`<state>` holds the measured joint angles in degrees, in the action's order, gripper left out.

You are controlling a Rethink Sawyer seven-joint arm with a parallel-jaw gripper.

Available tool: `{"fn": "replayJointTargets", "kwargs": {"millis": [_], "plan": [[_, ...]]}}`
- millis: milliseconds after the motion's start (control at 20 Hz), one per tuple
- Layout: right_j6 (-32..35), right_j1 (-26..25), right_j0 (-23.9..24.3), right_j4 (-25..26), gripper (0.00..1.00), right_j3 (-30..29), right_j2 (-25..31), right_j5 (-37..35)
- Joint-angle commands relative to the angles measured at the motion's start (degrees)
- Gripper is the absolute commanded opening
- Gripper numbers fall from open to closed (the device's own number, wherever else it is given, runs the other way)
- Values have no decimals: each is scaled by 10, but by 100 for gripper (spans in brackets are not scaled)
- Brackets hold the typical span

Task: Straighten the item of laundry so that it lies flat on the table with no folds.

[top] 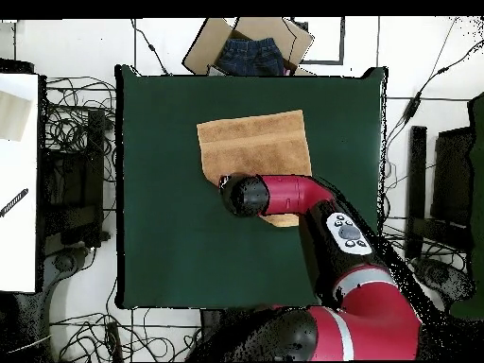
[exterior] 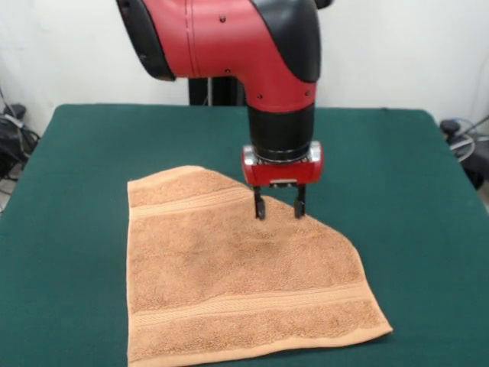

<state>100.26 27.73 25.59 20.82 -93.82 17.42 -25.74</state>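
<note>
The orange-tan towel, the item of laundry [exterior: 229, 290], lies on the green table [exterior: 397, 191] toward its front. Its far right side ends in a slanted edge instead of a corner, so that corner looks folded. Band stripes run across it near the far and near edges. My gripper [exterior: 280, 212] points straight down over the slanted edge, open, with its fingertips [exterior: 260, 214] at or just above the cloth and nothing between them. From overhead the towel [top: 253, 142] shows partly, and the arm [top: 274, 196] hides its lower part and the gripper.
A cardboard box holding blue jeans [top: 250, 47] sits just beyond the table's top edge in the overhead view. Cables lie on the floor around the table [top: 161, 189]. A white surface [top: 17, 180] stands at the left.
</note>
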Motion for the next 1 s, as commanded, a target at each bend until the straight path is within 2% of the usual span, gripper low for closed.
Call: {"fn": "replayJointTargets", "kwargs": {"millis": [50, 250, 400, 750, 1000], "plan": [[-56, 16, 7, 17, 100, 32, 39, -74], [-22, 12, 22, 54, 100, -34, 34, 20], [-17, 36, 33, 61, 100, -79, 34, 38], [-7, 10, 39, 92, 100, -87, 31, 94], [-2, 5, 41, 99, 100, -88, 32, 102]]}}
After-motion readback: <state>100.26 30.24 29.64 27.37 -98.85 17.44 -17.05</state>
